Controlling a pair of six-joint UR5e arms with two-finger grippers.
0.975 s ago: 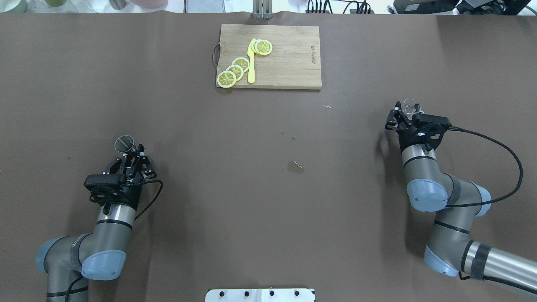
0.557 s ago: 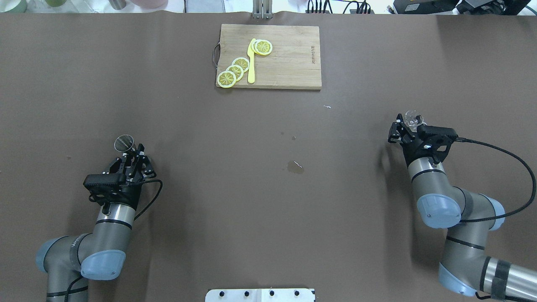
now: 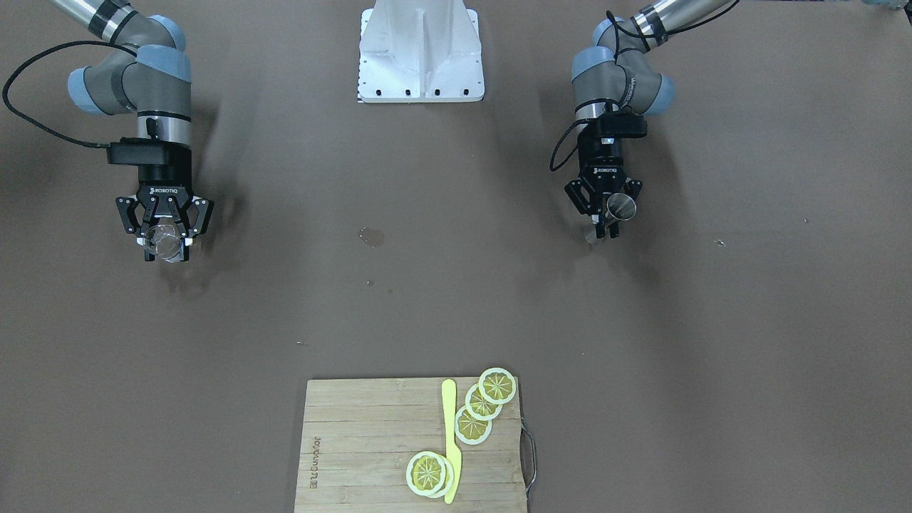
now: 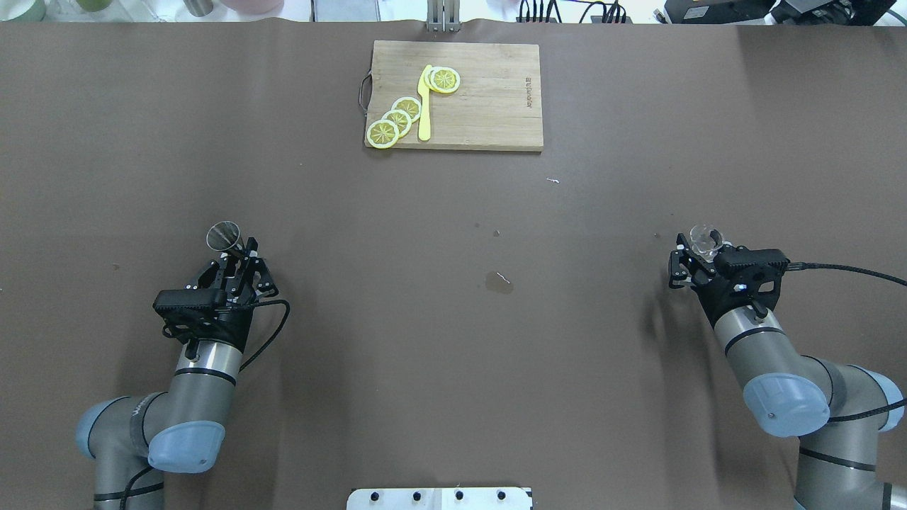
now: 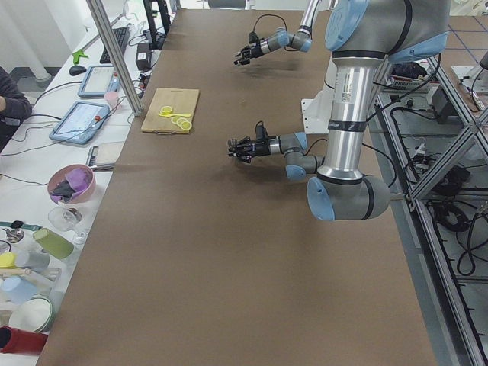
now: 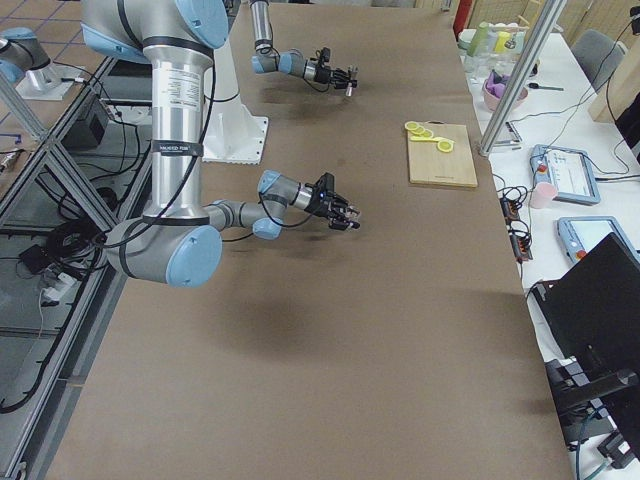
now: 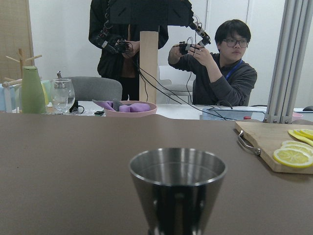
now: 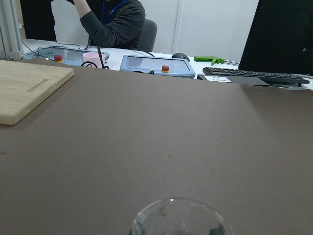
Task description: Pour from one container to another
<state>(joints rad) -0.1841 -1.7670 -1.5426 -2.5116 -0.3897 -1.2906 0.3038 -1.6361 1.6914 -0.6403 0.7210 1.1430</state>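
Front-facing view: one right pincer (image 3: pixel 166 246) is clamping one clear glass cup (image 3: pixel 165 235) at the left side of the view (image 3: pixel 456 299); one left pincer (image 3: pixel 604 226) is clamping one steel jigger (image 3: pixel 622 206), well apart. Overhead view: one cutting board (image 4: pixel 489 106) is carrying five lemon slices (image 4: pixel 382 133) and one yellow knife (image 4: pixel 424 120).

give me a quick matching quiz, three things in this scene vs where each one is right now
Things:
1. glass cup
2. jigger
3. lemon slices

Places:
a. on the cutting board
b. held in the left gripper
c. held in the right gripper

Pairs: 1-c, 2-b, 3-a
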